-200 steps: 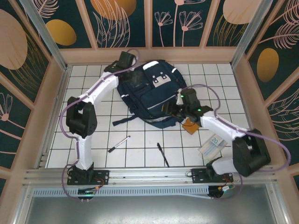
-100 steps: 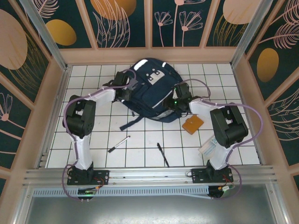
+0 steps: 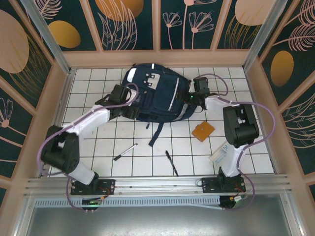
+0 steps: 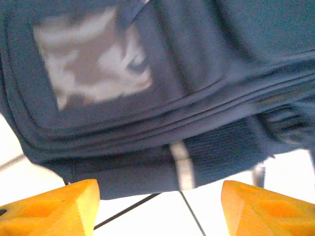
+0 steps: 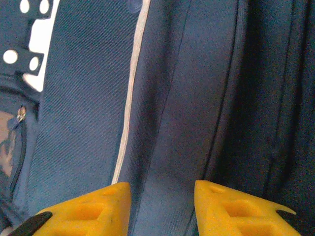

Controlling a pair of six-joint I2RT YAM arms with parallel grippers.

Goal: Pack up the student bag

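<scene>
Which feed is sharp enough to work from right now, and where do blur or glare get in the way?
Top external: sharp and evenly lit, student bag crisp. Left wrist: smeared throughout, with whitish glare on the bag's clear pocket window. Right wrist: fabric weave sharp near the reflective stripe, right fingers soft.

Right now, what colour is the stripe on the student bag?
Grey-white stripe on the navy student bag; clearest in the right wrist view.

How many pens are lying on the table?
2. A white pen with black ends lies in front of the student bag; a black pen lies to its right, nearer the arms' bases. Others could be hidden under the bag.
</scene>
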